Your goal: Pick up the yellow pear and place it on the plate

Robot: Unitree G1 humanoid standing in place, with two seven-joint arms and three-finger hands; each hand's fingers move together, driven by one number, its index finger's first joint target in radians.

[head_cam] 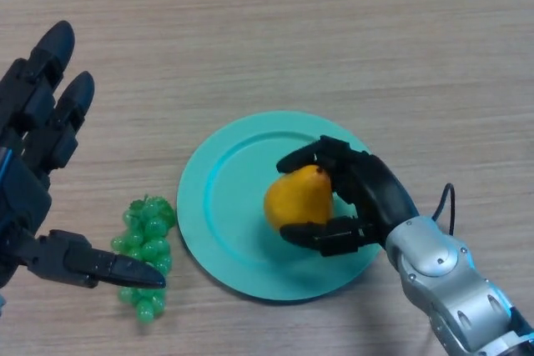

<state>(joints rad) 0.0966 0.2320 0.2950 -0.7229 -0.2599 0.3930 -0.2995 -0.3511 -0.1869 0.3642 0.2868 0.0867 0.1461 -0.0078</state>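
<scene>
Yellow pear (298, 198): sits over the middle of the plate, stem end pointing up and towards the far right; whether its underside rests on the plate or is lifted just clear cannot be told.
Right hand (360, 192): comes in from the lower right, its fingers curled over the far side of the pear and its thumb (321, 233) wrapped against the near side, so the fruit is grasped between them.
Turquoise plate (279, 205): round, flat on the table, lying under the right hand's fingers and thumb; its near right rim is hidden by the hand and wrist.
Left hand (37, 135): at the left edge, fingers stretched out straight towards the far side and holding nothing, thumb reaching out to the right.
Green grapes (147, 253): a bunch lying on the table just left of the plate's rim; the tip of the left thumb overlaps the bunch's near half, though it is well above it and does not touch.
Wooden table (300, 31): light grain running across, bearing the plate and the grapes.
</scene>
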